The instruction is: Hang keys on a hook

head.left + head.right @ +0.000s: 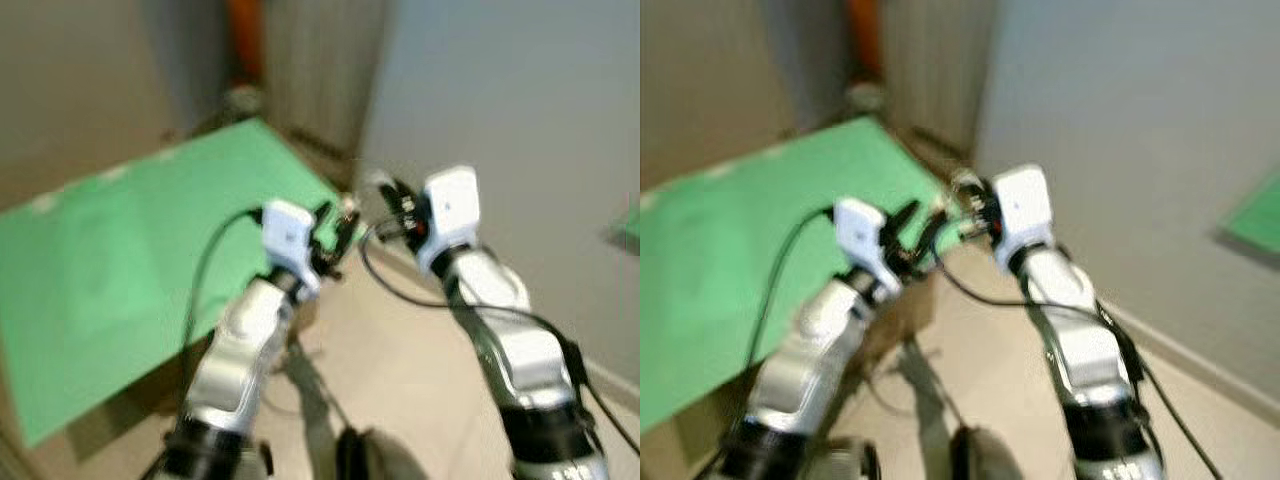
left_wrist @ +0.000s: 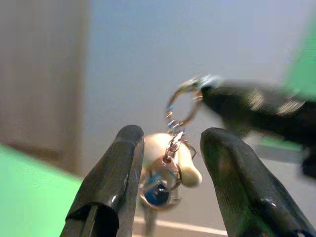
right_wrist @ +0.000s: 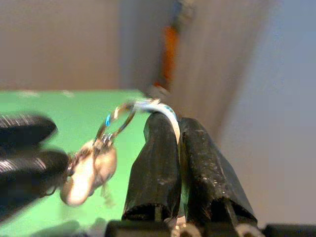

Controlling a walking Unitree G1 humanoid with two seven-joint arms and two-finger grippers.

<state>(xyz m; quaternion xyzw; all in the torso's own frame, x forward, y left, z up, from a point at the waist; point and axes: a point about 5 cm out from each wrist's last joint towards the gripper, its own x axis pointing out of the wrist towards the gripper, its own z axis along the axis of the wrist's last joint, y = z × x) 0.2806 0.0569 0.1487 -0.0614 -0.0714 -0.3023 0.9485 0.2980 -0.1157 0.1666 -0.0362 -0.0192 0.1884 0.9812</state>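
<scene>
Where the two arms meet in front of you, the keys [image 2: 165, 180] hang in the air from a silver key ring [image 3: 118, 121], with a pale rounded fob and a small blue piece dangling below it on a short chain. Your right gripper [image 3: 178, 148] has its two black fingers pressed together on the ring's band, so the bunch hangs from that grip. Your left gripper [image 2: 170, 163] sits just beside it with its fingers apart, one on either side of the dangling fob, and I cannot tell whether they touch it. From the head camera, both silver arms reach forward and converge above the near corner of a green surface [image 1: 130, 260], which spreads out to your left. A grey wall [image 1: 520, 110] rises to your right, and beige floor [image 1: 400, 370] lies under the arms. An orange object [image 1: 245, 35] stands blurred in the far corner.
</scene>
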